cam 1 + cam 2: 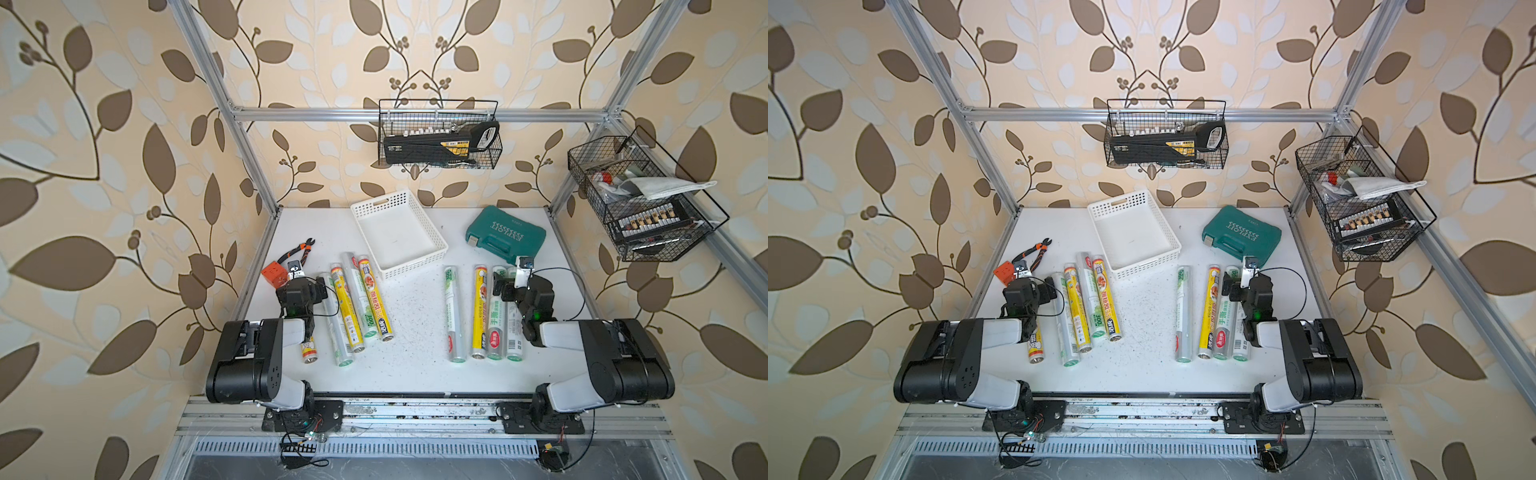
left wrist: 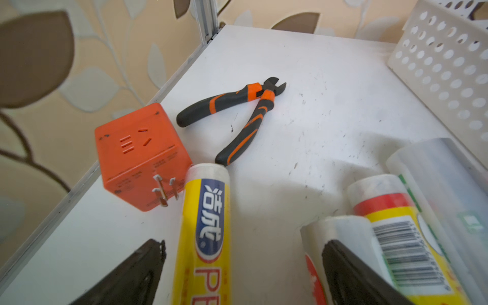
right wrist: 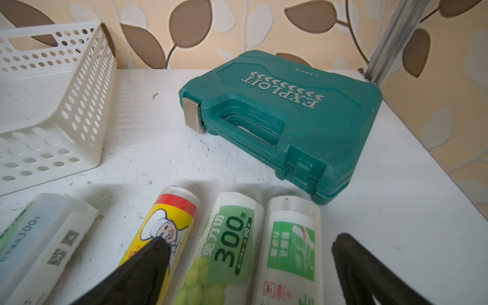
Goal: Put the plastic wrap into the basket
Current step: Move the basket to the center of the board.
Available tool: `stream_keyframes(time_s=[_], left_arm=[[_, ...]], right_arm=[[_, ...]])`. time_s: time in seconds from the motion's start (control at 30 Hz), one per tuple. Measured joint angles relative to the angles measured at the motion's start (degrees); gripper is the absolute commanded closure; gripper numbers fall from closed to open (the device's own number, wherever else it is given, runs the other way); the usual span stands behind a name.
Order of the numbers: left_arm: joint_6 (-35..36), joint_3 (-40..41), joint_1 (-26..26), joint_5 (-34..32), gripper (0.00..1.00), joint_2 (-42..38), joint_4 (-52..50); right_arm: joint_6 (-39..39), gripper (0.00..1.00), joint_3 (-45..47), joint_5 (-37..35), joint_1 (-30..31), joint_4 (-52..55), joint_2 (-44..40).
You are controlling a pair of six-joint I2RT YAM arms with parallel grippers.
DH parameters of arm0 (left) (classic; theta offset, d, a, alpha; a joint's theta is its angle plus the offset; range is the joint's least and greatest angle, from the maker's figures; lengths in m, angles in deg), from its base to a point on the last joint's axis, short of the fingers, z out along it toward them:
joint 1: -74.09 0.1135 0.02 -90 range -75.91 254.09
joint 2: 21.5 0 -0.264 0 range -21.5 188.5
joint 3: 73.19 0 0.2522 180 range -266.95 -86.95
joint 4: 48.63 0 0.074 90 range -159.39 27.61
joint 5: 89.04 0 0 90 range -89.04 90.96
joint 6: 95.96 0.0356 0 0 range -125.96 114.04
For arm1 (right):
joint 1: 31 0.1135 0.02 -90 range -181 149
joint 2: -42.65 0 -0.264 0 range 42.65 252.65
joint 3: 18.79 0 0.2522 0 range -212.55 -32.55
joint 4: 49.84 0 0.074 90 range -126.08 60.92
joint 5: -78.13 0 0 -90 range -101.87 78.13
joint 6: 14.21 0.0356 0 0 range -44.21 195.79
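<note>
Several plastic wrap rolls lie in two rows on the white table. The left row (image 1: 353, 303) and the right row (image 1: 482, 311) flank the basket (image 1: 415, 266), a shallow white perforated tray that stands empty behind them. My left gripper (image 2: 244, 245) hovers open low over the leftmost yellow roll (image 2: 206, 232), and one finger overlaps a clear roll (image 2: 340, 229). My right gripper (image 3: 252, 240) is open above two green-print rolls (image 3: 232, 237), with one fingertip (image 3: 158, 248) over a yellow roll (image 3: 169, 219). Neither gripper holds anything.
A teal tool case (image 3: 285, 111) lies behind the right row. Orange-handled pliers (image 2: 237, 116) and an orange plug cube (image 2: 140, 155) sit by the left table edge. Two black wire baskets (image 1: 440, 137) (image 1: 640, 195) hang on the frame behind and to the right.
</note>
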Motion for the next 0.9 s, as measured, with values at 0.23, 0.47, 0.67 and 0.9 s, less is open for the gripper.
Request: stream_keyframes(time_s=[0.23, 0.47, 0.67, 0.9], left_arm=[[-8.63, -12.20, -6.73, -6.45, 0.01, -11.85, -18.38], [-22.88, -33.57, -9.03, 1.79, 0.01, -7.65, -39.39], [-28.26, -44.61, -10.82, 13.60, 0.01, 3.34, -51.43], [-30.73, -55.30, -11.91, 21.29, 0.15, 17.35, -59.47]], right_arm=[[8.96, 0.01, -11.06, -3.89, 0.04, 23.52, -11.89], [22.49, 0.01, -31.19, 4.39, 1.97, 52.17, -12.15], [27.54, 0.01, -33.92, 10.78, 14.56, 64.78, -9.60], [31.28, 0.02, -34.07, 11.06, 30.42, 68.22, -7.21]])
